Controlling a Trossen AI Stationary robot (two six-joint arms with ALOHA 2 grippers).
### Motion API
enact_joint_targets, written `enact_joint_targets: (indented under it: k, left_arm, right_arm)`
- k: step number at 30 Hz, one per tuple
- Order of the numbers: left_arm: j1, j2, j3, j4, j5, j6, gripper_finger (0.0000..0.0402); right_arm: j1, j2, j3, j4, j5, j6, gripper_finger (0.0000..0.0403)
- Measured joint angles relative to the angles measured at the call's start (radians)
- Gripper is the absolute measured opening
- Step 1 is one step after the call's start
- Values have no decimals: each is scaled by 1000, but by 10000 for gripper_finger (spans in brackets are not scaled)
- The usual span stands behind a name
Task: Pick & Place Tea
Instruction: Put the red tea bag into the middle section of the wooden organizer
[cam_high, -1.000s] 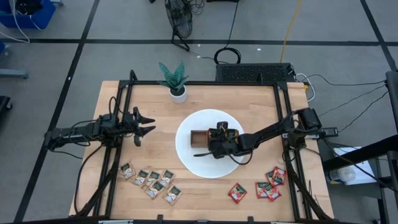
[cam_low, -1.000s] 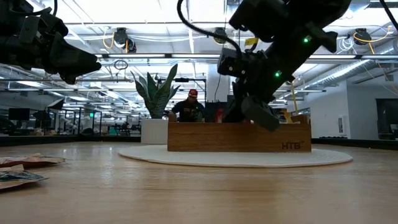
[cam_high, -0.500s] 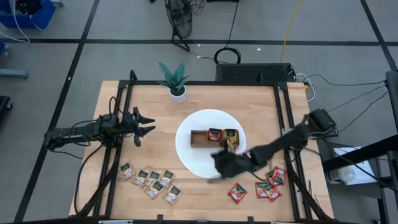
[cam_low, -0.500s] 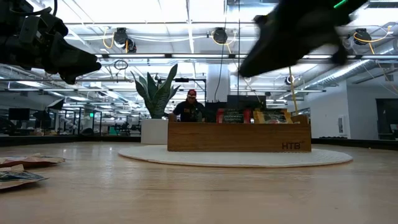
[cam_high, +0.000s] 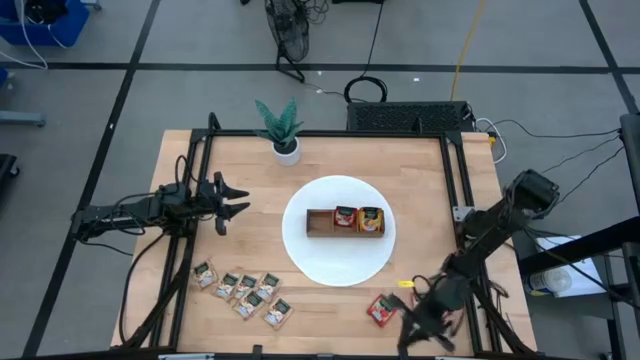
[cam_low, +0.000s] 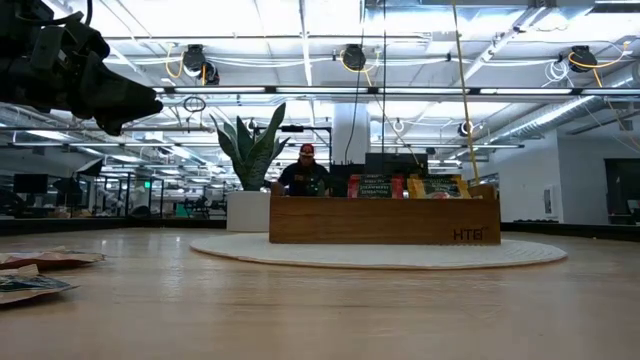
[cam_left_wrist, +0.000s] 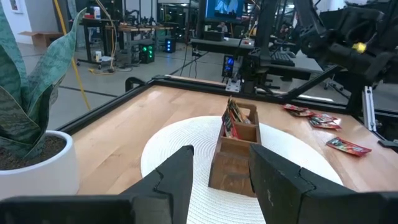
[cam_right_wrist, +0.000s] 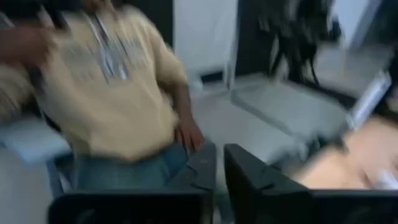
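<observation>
Right pincer (cam_high: 420, 325) has swung from tray to red sachets (cam_high: 381, 310).

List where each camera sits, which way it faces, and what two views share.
High: overhead, looking straight down; both arms, right claw by the red sachets.
Low: table height, looking across at the tray; left arm above.
Left wrist: faces tray past left claw.
Right wrist: faces a person.
Shared: tray on white mat.

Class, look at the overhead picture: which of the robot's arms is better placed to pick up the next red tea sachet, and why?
Probably the right. The right gripper hangs at the table's front right corner, next to the red sachets. The left gripper waits over the left side, far from them and nearer the beige sachets.
</observation>
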Motion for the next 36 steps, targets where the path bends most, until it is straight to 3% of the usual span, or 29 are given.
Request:
enact_joint_targets:
  k: [2, 5, 8, 11, 15, 21, 36]
  left_arm:
    - [0, 0, 0, 0, 0, 0, 157]
    - [0, 0, 0, 0, 0, 0, 157]
    - [0, 0, 0, -1, 0, 0, 157]
    - [0, 0, 0, 0, 0, 0, 157]
    - [0, 0, 0, 0, 0, 0, 157]
    - [0, 0, 0, 0, 0, 0, 157]
    - [0, 0, 0, 0, 0, 0, 157]
  right_arm:
    - [36, 18, 8, 22, 48, -24, 61]
    - [83, 64, 90, -107, 237, -65, 126]
    - [103, 123, 228, -382, 469, -25, 193]
    - [90, 185, 388, -786, 624, 175, 231]
    - [32, 263, 526, -1064, 555, 418, 230]
    - [-5, 320, 538, -1078, 190, 504, 188]
    - [-52, 311, 429, -1265, 158, 868, 77]
